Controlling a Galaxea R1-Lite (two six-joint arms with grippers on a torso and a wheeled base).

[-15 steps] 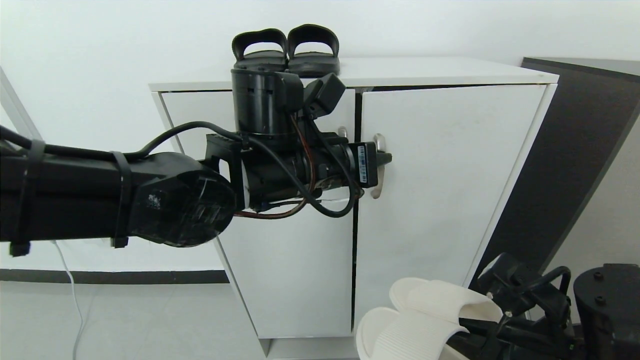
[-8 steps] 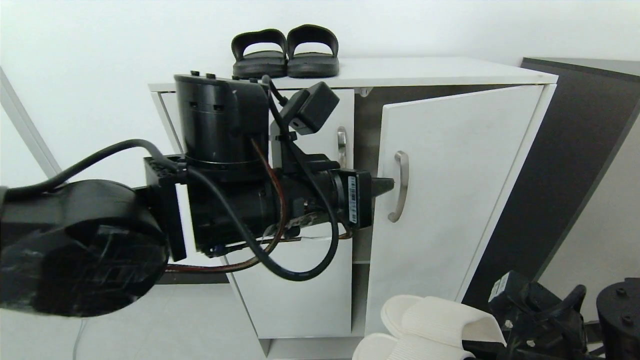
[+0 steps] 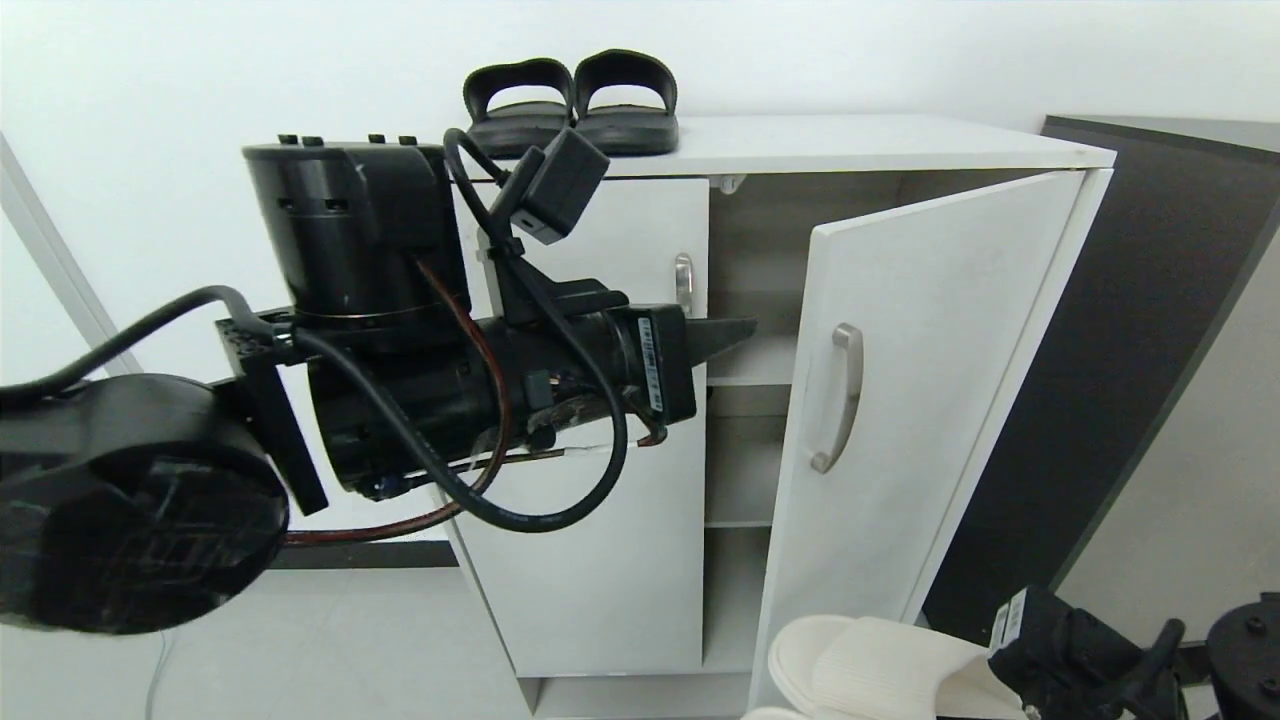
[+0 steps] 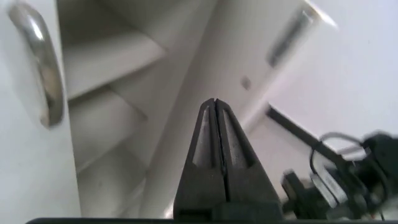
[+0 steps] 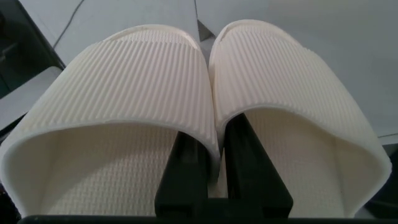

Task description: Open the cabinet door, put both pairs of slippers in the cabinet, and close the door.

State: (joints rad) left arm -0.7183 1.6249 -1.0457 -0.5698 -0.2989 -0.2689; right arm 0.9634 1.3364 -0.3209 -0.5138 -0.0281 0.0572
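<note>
A white cabinet (image 3: 900, 140) stands against the wall with its right door (image 3: 930, 330) swung partly open, showing shelves (image 3: 752, 362) inside. Its left door (image 3: 600, 570) is closed. A pair of black slippers (image 3: 572, 100) rests on the cabinet top. My left gripper (image 3: 748, 328) is shut and holds nothing, hanging in front of the opening, to the left of the open door's handle (image 3: 840, 398). From the left wrist the shut gripper (image 4: 214, 104) faces the shelves (image 4: 106, 59). My right gripper (image 5: 214, 186) is shut on a pair of white slippers (image 5: 205, 81), held low by the open door (image 3: 880, 665).
A dark panel (image 3: 1130, 330) runs beside the cabinet on the right. The left door's handle (image 3: 683, 280) sits just behind my left wrist. A white cable (image 3: 150, 600) hangs down the wall at the left, above grey floor (image 3: 330, 640).
The right door went from shut to well open. My left gripper came off its handle and drew back to the left. The white slippers sank lower and to the right.
</note>
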